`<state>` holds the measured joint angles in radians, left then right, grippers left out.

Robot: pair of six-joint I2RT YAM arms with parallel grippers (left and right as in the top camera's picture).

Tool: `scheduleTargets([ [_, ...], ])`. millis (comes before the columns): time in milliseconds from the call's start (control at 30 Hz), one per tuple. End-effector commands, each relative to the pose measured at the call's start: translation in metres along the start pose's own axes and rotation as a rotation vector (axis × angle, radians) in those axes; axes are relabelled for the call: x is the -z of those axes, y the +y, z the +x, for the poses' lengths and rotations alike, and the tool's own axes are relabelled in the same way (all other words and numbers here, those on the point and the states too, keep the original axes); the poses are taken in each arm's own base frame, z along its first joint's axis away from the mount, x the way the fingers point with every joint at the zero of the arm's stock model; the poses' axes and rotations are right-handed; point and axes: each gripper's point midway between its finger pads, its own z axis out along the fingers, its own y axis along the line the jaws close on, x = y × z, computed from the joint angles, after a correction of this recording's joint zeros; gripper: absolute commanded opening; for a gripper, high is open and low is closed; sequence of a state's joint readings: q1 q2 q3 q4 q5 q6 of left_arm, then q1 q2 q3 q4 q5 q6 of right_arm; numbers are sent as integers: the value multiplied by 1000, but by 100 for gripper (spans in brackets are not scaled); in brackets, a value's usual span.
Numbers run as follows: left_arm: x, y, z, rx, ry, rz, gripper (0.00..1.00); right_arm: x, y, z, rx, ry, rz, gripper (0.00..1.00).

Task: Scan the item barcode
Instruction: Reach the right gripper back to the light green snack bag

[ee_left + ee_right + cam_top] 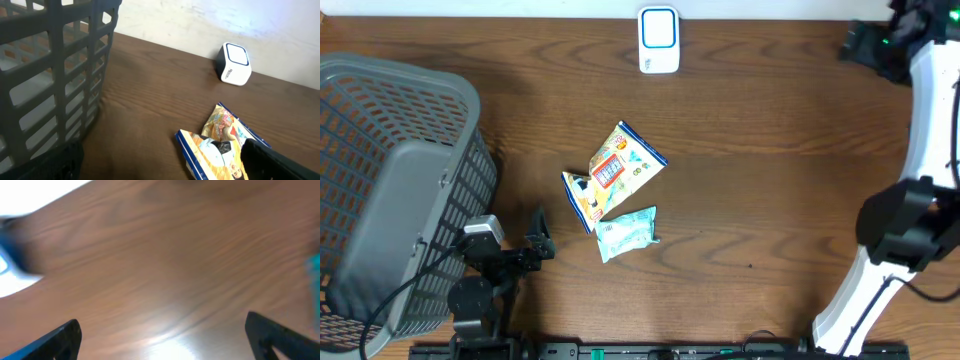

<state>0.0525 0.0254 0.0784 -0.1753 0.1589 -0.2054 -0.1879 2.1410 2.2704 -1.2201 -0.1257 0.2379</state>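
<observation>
Two snack packets lie mid-table: a yellow and blue one [625, 160] [227, 125], and a teal one [627, 232] nearest the front. The white scanner [659, 40] [233, 64] with a blue face stands at the table's back edge. My left gripper [542, 237] [165, 170] is open, low over the table left of the packets, nothing between its fingers. My right gripper [858, 45] [165, 340] is open at the back right, over bare wood. No barcode shows.
A large grey mesh basket [400, 190] [50, 75] fills the left side, close behind the left arm. The right arm's white links [925, 110] run along the right edge. The right wrist view is blurred.
</observation>
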Motion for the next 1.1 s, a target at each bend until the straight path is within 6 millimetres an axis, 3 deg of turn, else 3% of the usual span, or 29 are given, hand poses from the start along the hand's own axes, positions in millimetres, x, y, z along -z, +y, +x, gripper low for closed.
scheduleTargets([
  [0,-2,1,13,3,42,3,100,9,96,62,-185,271,-304,99],
  [133,-2,1,13,3,42,3,100,8,146,125,-45,446,-320,99],
  [200,-2,2,13,3,42,3,100,9,176,165,155,509,-347,99],
  [300,-2,1,13,3,42,3,100,12,201,218,340,610,-358,99],
  [467,-2,2,13,3,42,3,100,12,218,293,457,770,-315,99],
  [600,-2,1,13,3,42,3,100,3,216,334,490,859,-298,99],
  [833,-2,2,13,3,42,3,100,2,190,367,464,885,-362,99],
  [933,-2,1,13,3,42,3,100,10,180,368,476,784,-422,99],
  [1067,-2,1,13,3,42,3,100,13,181,374,510,633,-532,99],
])
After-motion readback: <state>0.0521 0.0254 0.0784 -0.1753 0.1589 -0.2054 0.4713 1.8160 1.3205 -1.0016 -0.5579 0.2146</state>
